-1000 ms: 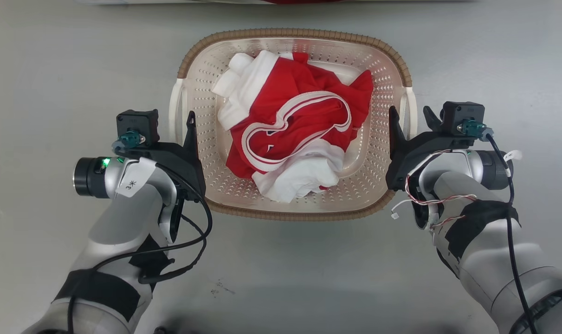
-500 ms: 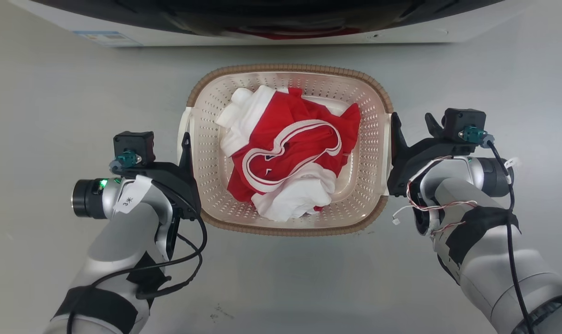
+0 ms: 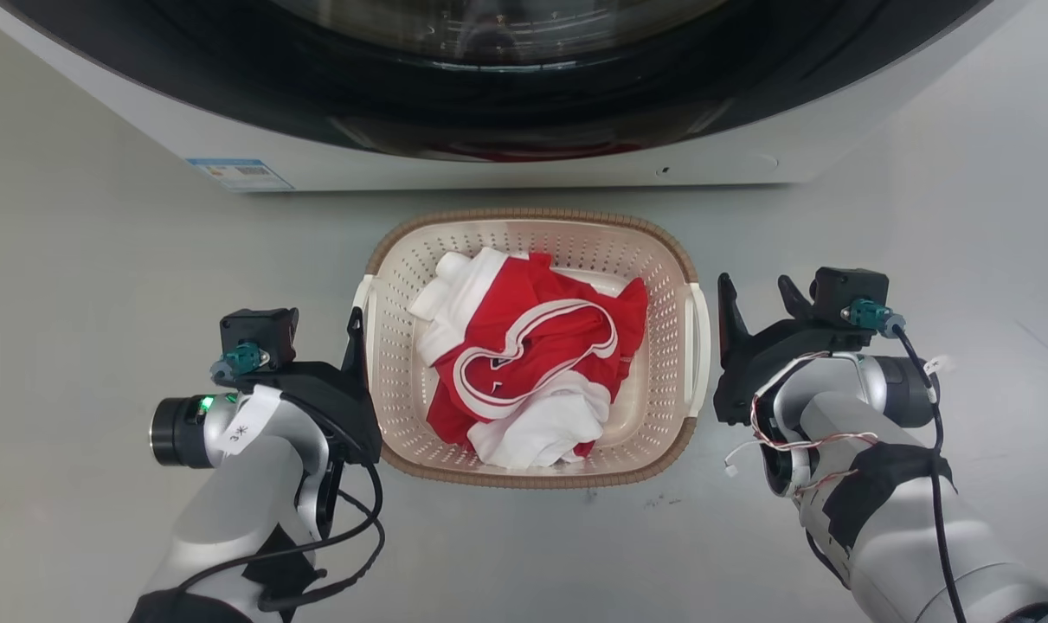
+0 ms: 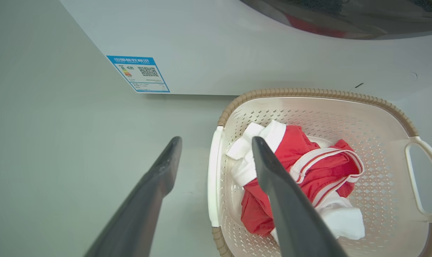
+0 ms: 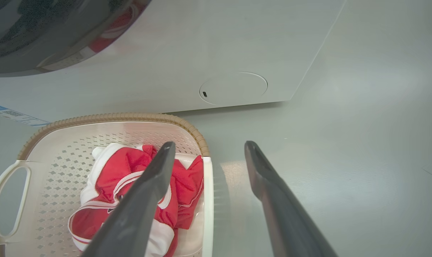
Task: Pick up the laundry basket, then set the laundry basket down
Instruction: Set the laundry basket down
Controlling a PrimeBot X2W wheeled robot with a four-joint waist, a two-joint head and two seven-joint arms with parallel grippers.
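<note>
Your laundry basket (image 3: 532, 215) sits on the floor right in front of the washing machine (image 3: 489, 173). Left tool (image 4: 216, 141) and right tool (image 3: 753, 290) are both spread wide, each lined up over a white side handle (image 4: 211, 185). Grab there: it looks like stiff plastic, probably light with just those clothes (image 3: 532, 363), maybe a bit slick.

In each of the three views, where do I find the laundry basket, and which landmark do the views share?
Head view: the laundry basket is at the centre, just before the washing machine.
Left wrist view: the laundry basket fills the lower right.
Right wrist view: the laundry basket fills the lower left.
Shared landmark: the blue label on the washing machine's white front.
</note>
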